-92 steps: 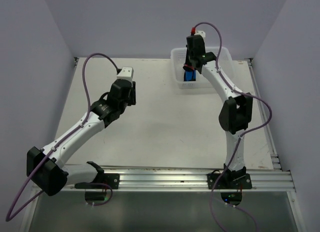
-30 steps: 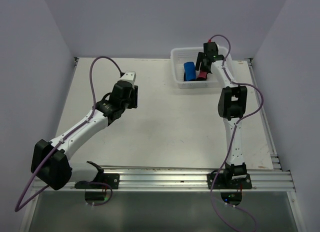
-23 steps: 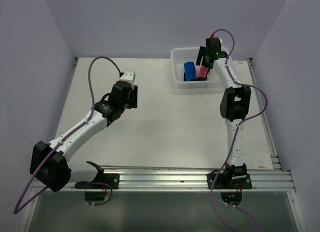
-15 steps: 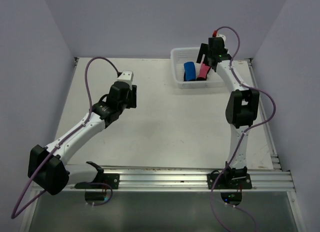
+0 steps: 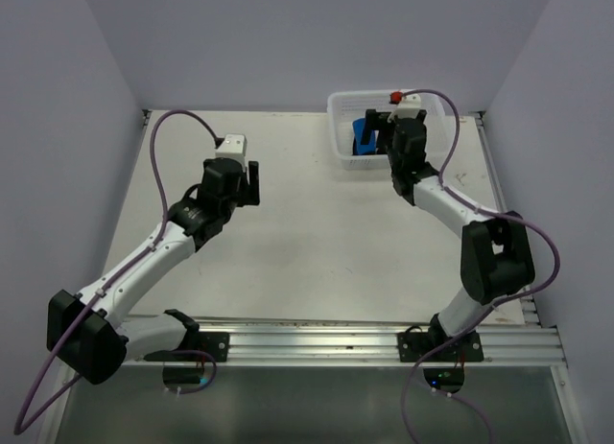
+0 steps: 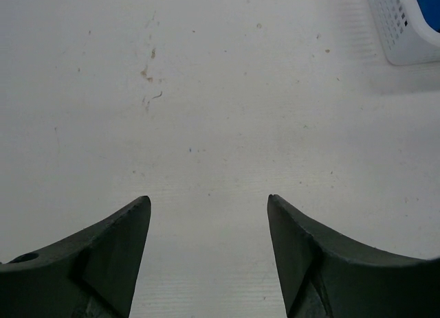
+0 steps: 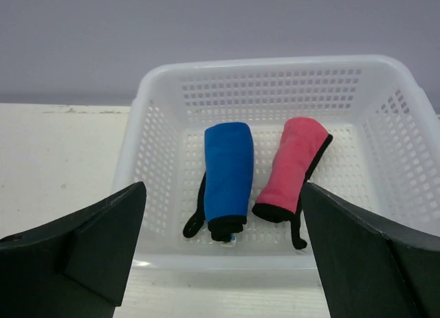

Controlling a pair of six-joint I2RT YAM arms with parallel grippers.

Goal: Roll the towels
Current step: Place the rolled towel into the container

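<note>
Lying rolled: blue towel (image 7: 229, 168), pink towel (image 7: 294, 165)

Holds the left gripper (image 6: 208, 201) spread open, well left of the white mesh basket (image 5: 338, 137), left arm (image 5: 144, 257) stretched forward. Aims the right gripper (image 7: 223, 187), fingers wide apart, into that basket from just beside it, right arm (image 5: 441, 202) sharply bent.

Basket (image 7: 275, 74), 1 o'clock in the top view: white plastic, with a regular grid of small holes on walls and floor.
Blue towel (image 7: 229, 160): bright saturated blue, black edging at the near end.
Pink-red towel (image 7: 295, 160), at 3 o'clock of the blue one: coral pink, black edging along one side and the near end.
Table (image 6: 206, 126): off-white, scattered brown specks.
Left gripper (image 6: 207, 198) and right gripper (image 7: 223, 185): dark grey-green fingers.
Left arm (image 5: 153, 247) and right arm (image 5: 451, 199): white links, black joints.
Cables (image 5: 155, 156): purple.
Walls (image 5: 288, 41): pale lilac-grey.
</note>
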